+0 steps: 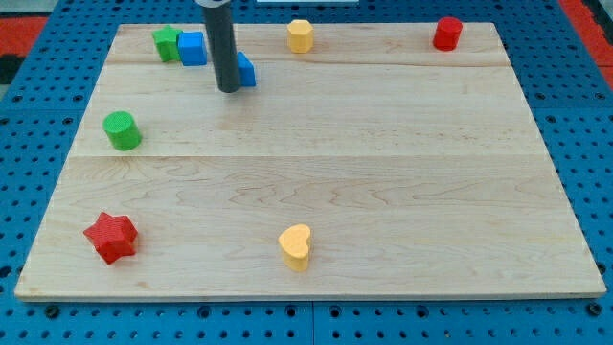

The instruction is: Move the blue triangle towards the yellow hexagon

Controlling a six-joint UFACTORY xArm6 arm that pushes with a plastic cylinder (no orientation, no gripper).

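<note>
Half the blue triangle [247,70] hides behind my tip [228,89].

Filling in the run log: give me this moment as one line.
my tip: touching blue triangle's left side | yellow hexagon: up-right of triangle, apart | blue cube: left of rod

Bare wooden desk [383,172] fills the middle of the frame, open for passage. Between the blue triangle [246,70] and yellow hexagon [301,35], upper centre, nothing stands. Upper left is crowded: my tip [228,89] touches the triangle, beside a blue cube [192,48] and green star [167,43].
</note>
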